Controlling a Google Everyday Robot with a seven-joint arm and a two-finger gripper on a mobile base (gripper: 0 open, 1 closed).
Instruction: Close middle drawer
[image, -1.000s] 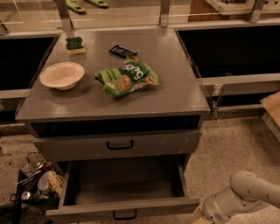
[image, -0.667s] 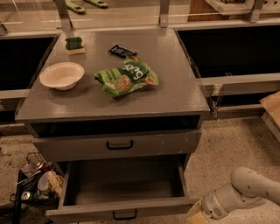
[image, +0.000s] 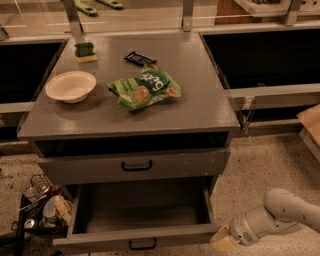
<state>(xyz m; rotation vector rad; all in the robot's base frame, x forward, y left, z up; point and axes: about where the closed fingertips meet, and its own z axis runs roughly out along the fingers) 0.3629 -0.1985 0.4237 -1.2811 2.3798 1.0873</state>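
The middle drawer (image: 142, 212) is pulled far out of the grey cabinet. Its deep grey box is empty, and its low front (image: 100, 243) carries a small black handle (image: 142, 244) at the bottom edge of the view. My gripper (image: 223, 240) is low at the right, right beside the right end of the drawer front. My pale arm (image: 280, 212) reaches in from the lower right corner. I cannot tell whether the gripper touches the front.
Above the open drawer is a shut drawer front with a bigger black handle (image: 136, 165). The cabinet top (image: 200, 100) holds a white bowl (image: 70, 86), a green chip bag (image: 145, 89), a green sponge (image: 85, 51) and a dark packet (image: 139, 58). A wire basket of clutter (image: 37, 210) stands on the floor at left.
My gripper has moved left, closer to the right end of the open drawer's front. The drawer stands as far out as before.
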